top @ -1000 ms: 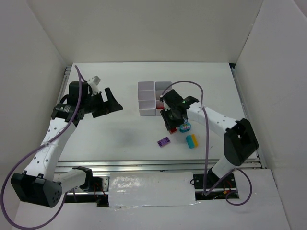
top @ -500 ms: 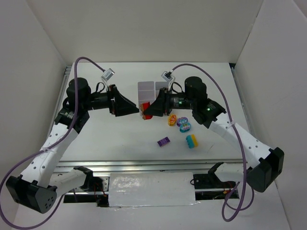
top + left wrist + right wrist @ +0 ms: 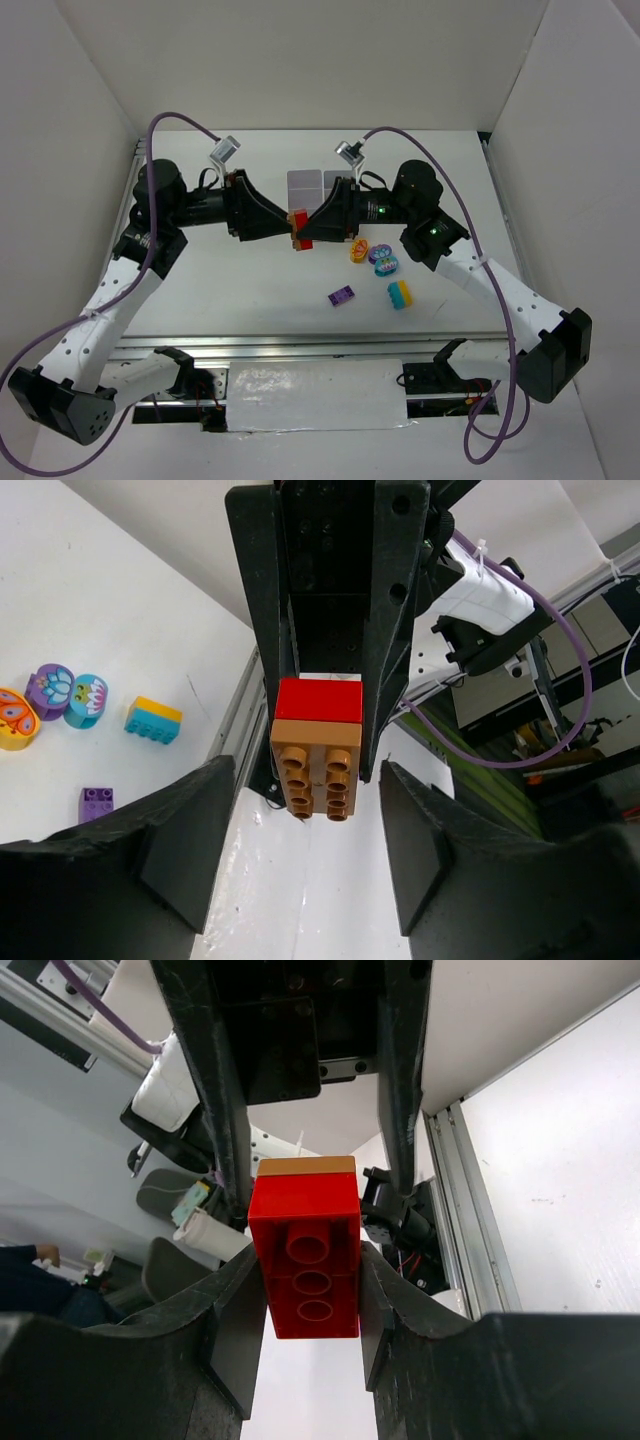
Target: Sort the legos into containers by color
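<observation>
Above the bench (image 3: 230,290), close to the white containers (image 3: 303,183), the two claws meet tip to tip. The right claw (image 3: 308,1280) is clamped on a red brick (image 3: 305,1260) with a tan brick (image 3: 315,770) stuck to its far end. The left claw (image 3: 308,780) is open, one finger on each side of the tan brick with a gap between. On the bench to the right lie an orange brick (image 3: 358,251), a printed brick (image 3: 383,262), a purple brick (image 3: 341,296) and a yellow and teal brick (image 3: 400,294).
</observation>
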Controlling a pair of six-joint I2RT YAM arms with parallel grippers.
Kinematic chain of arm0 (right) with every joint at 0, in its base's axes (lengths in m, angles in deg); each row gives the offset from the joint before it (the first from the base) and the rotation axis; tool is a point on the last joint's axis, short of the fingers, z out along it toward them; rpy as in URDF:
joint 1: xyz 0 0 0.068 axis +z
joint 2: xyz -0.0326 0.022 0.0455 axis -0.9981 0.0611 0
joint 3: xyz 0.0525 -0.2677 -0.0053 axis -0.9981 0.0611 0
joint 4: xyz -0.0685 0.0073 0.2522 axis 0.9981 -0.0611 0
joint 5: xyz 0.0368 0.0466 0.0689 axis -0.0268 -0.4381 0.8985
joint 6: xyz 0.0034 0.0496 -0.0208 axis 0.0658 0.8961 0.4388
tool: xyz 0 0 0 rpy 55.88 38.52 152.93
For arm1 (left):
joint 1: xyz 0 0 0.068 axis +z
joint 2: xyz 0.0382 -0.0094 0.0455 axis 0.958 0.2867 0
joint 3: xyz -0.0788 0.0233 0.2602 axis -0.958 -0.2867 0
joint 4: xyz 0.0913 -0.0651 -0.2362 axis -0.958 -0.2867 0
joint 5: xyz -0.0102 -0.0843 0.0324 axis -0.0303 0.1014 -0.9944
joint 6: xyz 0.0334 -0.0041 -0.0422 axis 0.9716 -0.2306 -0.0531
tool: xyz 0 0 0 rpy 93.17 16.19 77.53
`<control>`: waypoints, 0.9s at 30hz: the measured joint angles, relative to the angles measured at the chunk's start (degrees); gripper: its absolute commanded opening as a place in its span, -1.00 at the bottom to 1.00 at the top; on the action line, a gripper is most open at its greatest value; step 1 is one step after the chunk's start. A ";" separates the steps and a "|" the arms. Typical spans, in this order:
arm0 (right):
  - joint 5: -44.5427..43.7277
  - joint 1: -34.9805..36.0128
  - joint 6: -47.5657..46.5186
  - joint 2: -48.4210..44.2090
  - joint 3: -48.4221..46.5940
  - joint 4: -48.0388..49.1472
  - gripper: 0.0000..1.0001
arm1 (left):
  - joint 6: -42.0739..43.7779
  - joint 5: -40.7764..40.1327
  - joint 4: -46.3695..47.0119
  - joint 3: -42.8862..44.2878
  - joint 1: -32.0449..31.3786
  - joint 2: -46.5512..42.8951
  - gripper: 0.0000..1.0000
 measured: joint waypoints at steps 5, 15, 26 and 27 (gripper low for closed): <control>0.28 0.00 -0.02 0.00 0.00 0.00 -1.00 | -1.49 0.61 1.86 0.00 -0.02 0.37 0.61; 1.14 0.31 0.07 1.29 -0.02 0.79 -1.00 | -3.41 1.42 5.09 0.00 -0.07 1.18 0.46; 1.92 0.81 0.85 2.25 -0.04 2.67 -1.00 | -4.61 1.60 6.78 -0.13 -0.09 1.20 0.22; 1.90 0.83 0.94 2.25 -0.04 2.89 -1.00 | -4.61 1.60 6.95 -0.13 -0.09 1.20 0.22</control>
